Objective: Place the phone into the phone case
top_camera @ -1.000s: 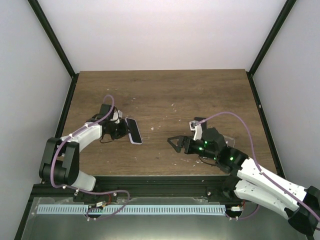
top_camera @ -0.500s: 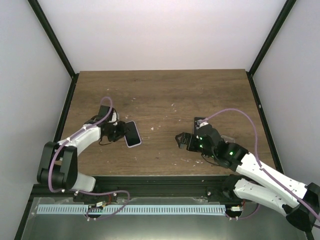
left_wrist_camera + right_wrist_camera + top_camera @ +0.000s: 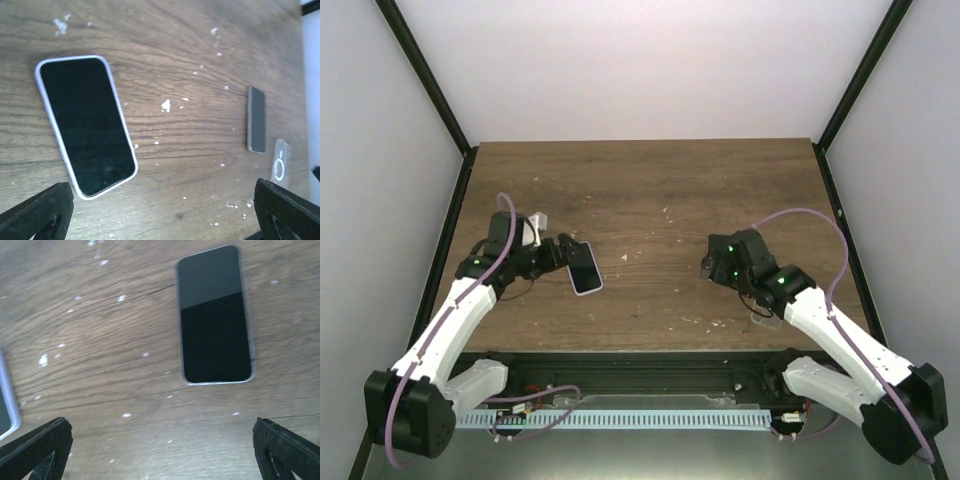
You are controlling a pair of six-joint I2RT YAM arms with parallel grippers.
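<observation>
A black-screened phone with a lavender rim (image 3: pixel 583 268) (image 3: pixel 85 125) lies flat on the wooden table (image 3: pixel 650 190), left of centre. My left gripper (image 3: pixel 561 256) (image 3: pixel 160 220) is open just left of it and touches nothing. A second phone with a grey rim (image 3: pixel 215 315) (image 3: pixel 256 119) lies further right. Beside it lies a clear phone case with a ring mark (image 3: pixel 280 161). My right gripper (image 3: pixel 708 266) (image 3: pixel 160 455) hovers open over the bare wood near the grey phone, with nothing in it. The lavender phone's edge (image 3: pixel 6 412) shows at the left of the right wrist view.
White flecks are scattered over the wooden table. Black frame posts (image 3: pixel 450 190) and white walls enclose the table on the left, right and back.
My left gripper has opened, let go of the lavender-rimmed phone and moved up; the phone now lies flat. My right arm has pulled back to the right.
</observation>
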